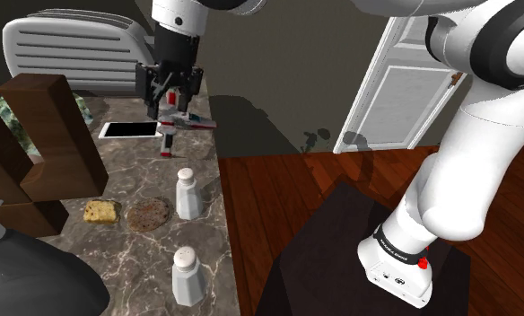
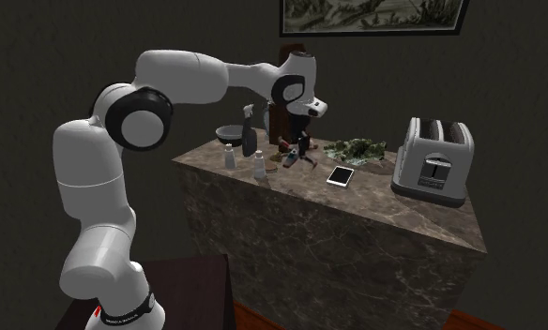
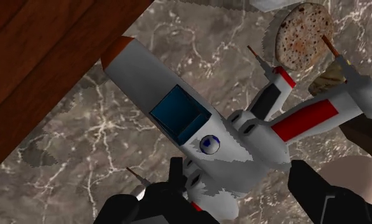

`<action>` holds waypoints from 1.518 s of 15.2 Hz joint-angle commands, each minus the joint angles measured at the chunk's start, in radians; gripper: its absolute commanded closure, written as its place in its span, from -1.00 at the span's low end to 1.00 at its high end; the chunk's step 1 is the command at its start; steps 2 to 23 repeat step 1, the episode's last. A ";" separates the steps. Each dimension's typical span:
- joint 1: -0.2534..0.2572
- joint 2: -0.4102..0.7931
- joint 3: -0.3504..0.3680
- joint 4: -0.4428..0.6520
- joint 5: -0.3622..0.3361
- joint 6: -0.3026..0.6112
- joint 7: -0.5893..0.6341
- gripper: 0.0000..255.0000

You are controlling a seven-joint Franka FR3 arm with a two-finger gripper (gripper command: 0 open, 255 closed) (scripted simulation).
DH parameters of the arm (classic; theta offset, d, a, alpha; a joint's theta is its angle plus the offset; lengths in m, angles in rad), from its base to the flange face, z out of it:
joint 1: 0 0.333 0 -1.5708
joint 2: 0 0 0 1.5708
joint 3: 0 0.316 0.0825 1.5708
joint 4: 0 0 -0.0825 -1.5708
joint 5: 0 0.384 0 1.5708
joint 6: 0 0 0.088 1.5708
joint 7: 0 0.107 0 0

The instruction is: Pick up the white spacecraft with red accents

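The white spacecraft [image 1: 185,121] with red wing stripes and a blue canopy is held up above the marble counter [image 1: 117,171] close to its edge. My gripper [image 1: 170,104] is closed on it, with one finger on each side of the tail. In the wrist view the hull [image 3: 178,95] runs away from the gripper [image 3: 236,186]. One finger [image 3: 173,181] is against the tail and the other finger [image 3: 315,191] is against it too. In the second exterior view the gripper [image 2: 301,142] holds the craft [image 2: 289,156] above the middle of the counter.
A phone [image 1: 128,130] lies just beside the craft, with a toaster [image 1: 72,49] behind it. Two shakers [image 1: 187,193] [image 1: 187,274], a round cookie [image 1: 149,214] and a bread piece [image 1: 100,211] sit nearer. A dark wooden block [image 1: 49,135] stands at the shoulder view's left. The counter edge [image 1: 219,206] drops to wooden floor.
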 commanded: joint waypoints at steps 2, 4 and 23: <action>0.000 0.000 0.000 0.008 0.000 -0.008 0.002 1.00; 0.000 0.000 0.000 0.008 0.000 -0.008 0.002 1.00; 0.000 0.000 0.000 0.008 0.000 -0.008 0.002 1.00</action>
